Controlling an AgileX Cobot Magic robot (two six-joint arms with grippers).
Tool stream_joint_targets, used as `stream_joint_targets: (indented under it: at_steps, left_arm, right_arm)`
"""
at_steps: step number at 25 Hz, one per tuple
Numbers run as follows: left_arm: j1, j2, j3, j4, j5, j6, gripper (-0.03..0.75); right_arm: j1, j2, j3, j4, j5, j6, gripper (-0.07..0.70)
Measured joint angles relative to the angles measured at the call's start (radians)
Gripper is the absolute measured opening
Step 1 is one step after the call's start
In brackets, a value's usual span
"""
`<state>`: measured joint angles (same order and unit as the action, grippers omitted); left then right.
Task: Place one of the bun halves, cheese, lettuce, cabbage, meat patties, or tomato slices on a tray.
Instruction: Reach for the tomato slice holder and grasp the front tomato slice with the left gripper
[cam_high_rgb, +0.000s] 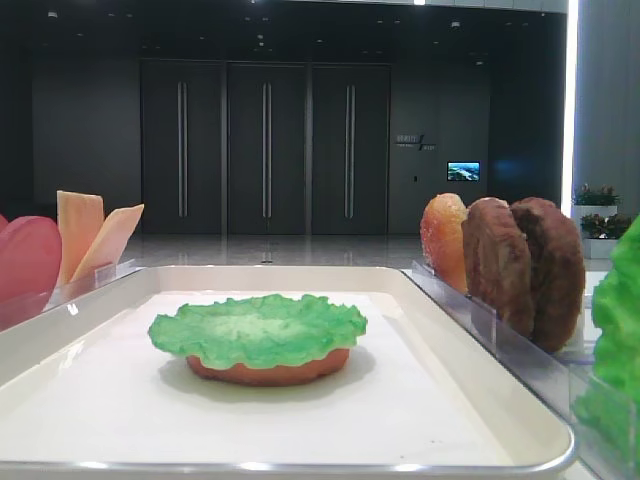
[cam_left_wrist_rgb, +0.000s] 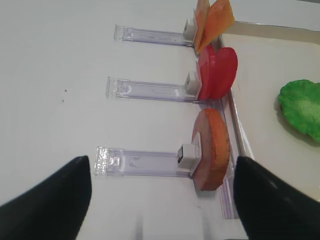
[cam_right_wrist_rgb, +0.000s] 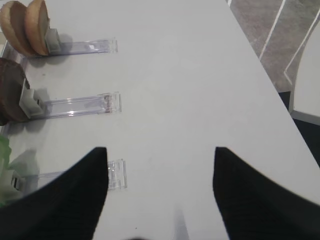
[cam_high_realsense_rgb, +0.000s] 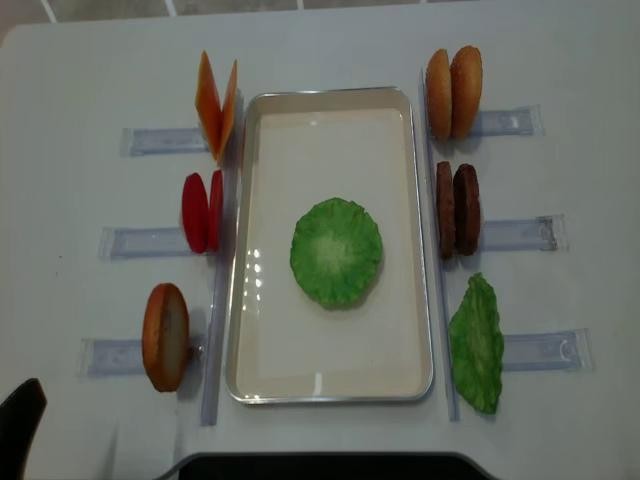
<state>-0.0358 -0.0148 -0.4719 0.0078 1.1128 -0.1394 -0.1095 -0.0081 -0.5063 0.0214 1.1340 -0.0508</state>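
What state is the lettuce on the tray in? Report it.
Spread flat: the lettuce lies open, ruffled edge out, atop a bun half in the tray.

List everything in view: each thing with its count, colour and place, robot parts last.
white rectangular tray: one, table centre
ruffled green lettuce leaf: one, on the tray, over an orange-brown bun half
thin orange cheese slices: two, rack left of tray, far end
red tomato slices: two, middle left rack
bun half: one, orange-brown, near left rack
bun halves: two, far right rack
dark brown meat patties: two, middle right rack
green leaf: one, near right rack
left gripper: black, open
right gripper: black, open
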Motion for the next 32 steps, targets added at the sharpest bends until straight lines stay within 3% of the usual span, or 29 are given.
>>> stream_joint_targets:
  at_steps: [32]
  left_arm:
    - [0.000, 0.000, 0.000, 0.002, 0.000, 0.000, 0.692]
  right_arm:
    - [0.000, 0.000, 0.000, 0.000, 0.000, 0.000, 0.433]
